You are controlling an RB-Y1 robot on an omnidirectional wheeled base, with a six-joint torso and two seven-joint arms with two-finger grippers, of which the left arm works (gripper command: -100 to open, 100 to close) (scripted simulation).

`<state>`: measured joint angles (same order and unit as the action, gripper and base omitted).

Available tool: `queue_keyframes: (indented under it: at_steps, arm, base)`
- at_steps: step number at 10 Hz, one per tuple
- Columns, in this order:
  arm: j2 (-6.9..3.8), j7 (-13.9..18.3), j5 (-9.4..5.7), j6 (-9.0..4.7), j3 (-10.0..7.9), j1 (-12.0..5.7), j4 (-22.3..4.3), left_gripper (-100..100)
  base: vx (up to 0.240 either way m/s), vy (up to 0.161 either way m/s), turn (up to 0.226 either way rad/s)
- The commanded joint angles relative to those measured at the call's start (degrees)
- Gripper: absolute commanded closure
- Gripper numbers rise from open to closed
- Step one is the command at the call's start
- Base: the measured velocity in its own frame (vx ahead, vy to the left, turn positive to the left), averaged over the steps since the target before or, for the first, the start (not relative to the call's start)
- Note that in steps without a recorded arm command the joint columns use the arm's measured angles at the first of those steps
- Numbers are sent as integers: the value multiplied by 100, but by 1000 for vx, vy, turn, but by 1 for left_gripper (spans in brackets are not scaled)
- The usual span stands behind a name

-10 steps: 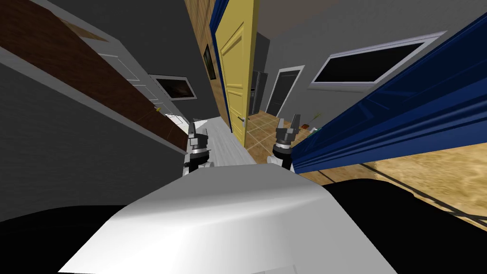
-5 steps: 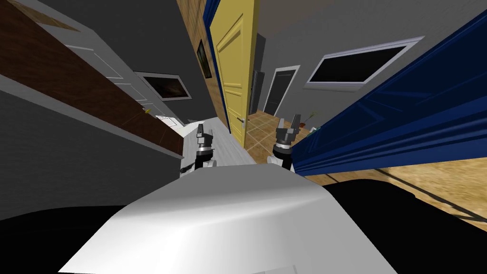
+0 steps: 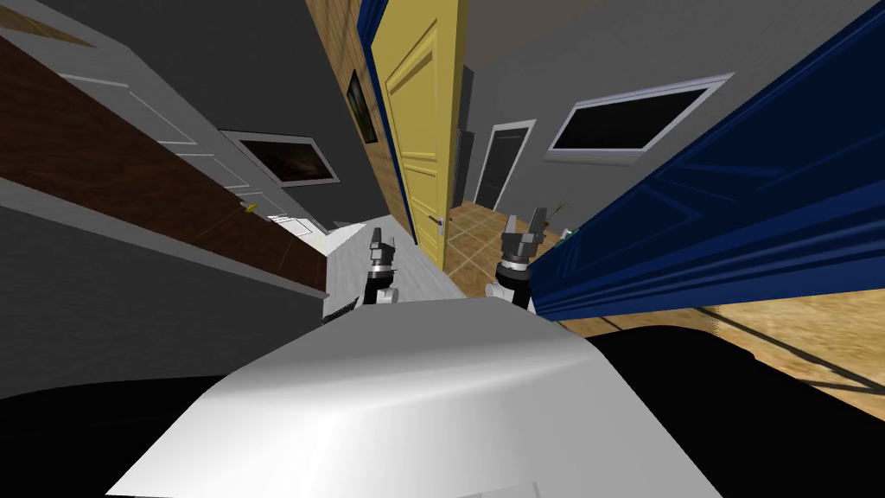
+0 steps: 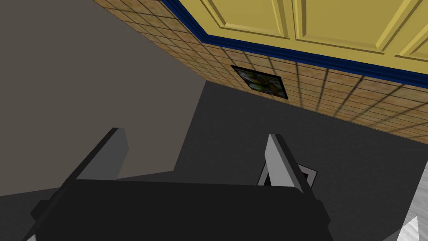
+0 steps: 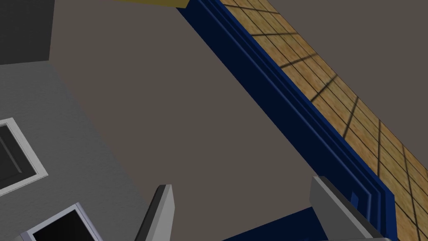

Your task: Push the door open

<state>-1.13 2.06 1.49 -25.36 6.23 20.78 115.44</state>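
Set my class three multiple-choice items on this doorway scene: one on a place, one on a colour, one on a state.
1. The handle of the yellow door lies:
A) between the left gripper and right gripper, farther ahead
B) left of both
C) right of both

2. The door frame is:
A) white
B) dark blue
C) red

3. The left gripper's fingers are:
A) shut on the handle
B) shut empty
C) open

Answers:
1 A: the head view shows it ahead, between them.
2 B: blue mouldings border the door.
3 C: the left wrist view shows them apart, holding nothing.
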Motion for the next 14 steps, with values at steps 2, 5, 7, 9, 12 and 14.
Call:
queue_keyframes:
  at_steps: [2, 5, 7, 9, 12, 14]
  arm:
    - [-62, -2, -62, 14, 109, -246, -393, -100]
    - [-129, 1, -143, 20, 221, -589, -886, -100]
    - [-170, 3, -200, 25, 299, -827, -1287, -100]
    - [-201, 6, -260, 29, 382, -1079, -1642, -100]
    - [-231, 8, -320, 34, 465, -1333, -2026, -100]
    - [-241, 9, -351, 36, 508, -1463, -2265, -100]
  base:
    - [88, 101, -117]
    - [84, 99, -123]
    - [81, 108, -117]
    - [74, 128, -164]
    - [50, 70, -79]
    - [54, 97, -104]
